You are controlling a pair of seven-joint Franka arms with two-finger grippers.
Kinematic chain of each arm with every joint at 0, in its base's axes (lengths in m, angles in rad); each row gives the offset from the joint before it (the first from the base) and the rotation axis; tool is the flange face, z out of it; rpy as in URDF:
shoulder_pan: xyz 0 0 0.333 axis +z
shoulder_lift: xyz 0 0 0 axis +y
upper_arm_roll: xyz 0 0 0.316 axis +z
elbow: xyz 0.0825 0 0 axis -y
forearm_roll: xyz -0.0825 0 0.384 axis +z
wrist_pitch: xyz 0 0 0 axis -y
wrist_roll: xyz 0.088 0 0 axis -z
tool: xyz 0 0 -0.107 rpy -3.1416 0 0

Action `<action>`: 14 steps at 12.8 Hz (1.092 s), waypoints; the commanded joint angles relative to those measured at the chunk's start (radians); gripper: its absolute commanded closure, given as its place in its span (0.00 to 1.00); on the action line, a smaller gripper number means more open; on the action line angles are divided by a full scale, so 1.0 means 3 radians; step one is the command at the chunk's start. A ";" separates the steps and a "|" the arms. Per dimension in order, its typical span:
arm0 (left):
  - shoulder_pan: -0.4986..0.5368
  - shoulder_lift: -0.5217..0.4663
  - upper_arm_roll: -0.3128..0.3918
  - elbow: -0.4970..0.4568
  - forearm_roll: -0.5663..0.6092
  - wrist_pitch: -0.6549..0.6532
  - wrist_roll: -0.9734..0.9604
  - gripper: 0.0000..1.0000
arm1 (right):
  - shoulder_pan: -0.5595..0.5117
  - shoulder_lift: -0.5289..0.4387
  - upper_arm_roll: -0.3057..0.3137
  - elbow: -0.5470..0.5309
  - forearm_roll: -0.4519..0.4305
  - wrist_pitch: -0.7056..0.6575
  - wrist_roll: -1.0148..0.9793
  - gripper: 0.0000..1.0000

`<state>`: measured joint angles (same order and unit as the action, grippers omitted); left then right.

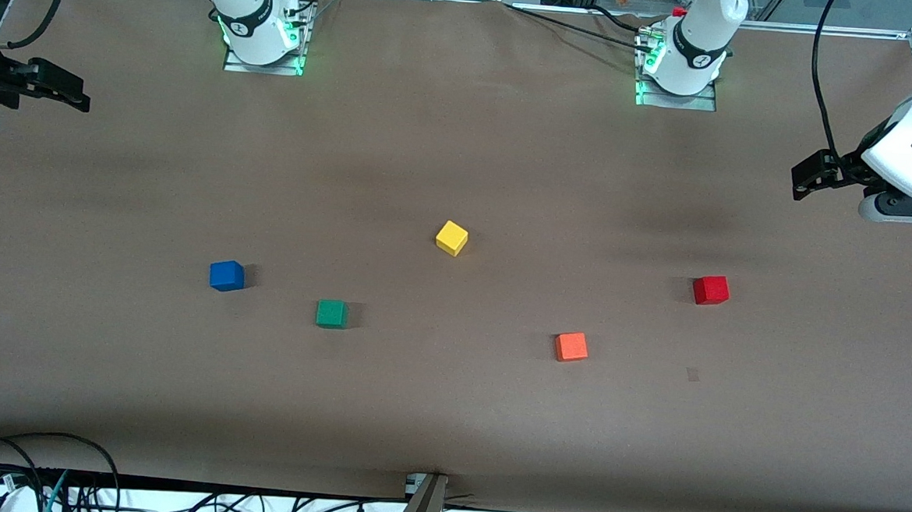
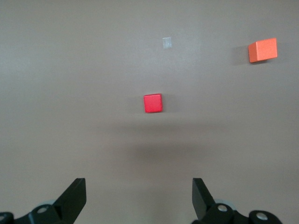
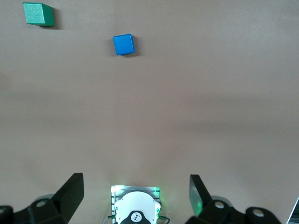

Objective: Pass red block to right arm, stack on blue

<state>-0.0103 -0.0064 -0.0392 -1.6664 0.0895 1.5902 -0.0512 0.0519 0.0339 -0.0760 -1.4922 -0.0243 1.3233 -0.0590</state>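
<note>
The red block (image 1: 710, 290) lies on the brown table toward the left arm's end; it also shows in the left wrist view (image 2: 153, 103). The blue cube (image 1: 226, 275) lies toward the right arm's end and shows in the right wrist view (image 3: 124, 44). My left gripper (image 1: 803, 179) hangs high at its end of the table, open and empty (image 2: 138, 186), apart from the red block. My right gripper (image 1: 74, 95) hangs high at its own end, open and empty (image 3: 136, 182), apart from the blue cube.
A yellow cube (image 1: 451, 238) lies mid-table. A green cube (image 1: 331, 313) lies beside the blue one, nearer the front camera. An orange cube (image 1: 571, 346) lies nearer the camera than the red block. A small grey patch (image 1: 692, 374) marks the table. Cables run along the table's edges.
</note>
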 commanded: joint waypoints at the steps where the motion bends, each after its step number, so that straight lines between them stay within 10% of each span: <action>1: -0.0001 0.0047 0.0018 0.0114 -0.0053 -0.0090 0.0053 0.00 | -0.0040 -0.0006 0.0029 0.0019 -0.0047 0.0002 -0.0069 0.00; 14: -0.0012 0.0108 0.0013 0.0109 -0.0053 -0.0101 0.0094 0.00 | -0.0045 -0.0006 0.0029 0.0014 -0.0047 0.0002 -0.0069 0.00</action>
<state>-0.0145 0.0113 -0.0409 -1.6664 0.0895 1.5861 -0.0512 0.0506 0.0339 -0.0761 -1.4922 -0.0244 1.3234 -0.0590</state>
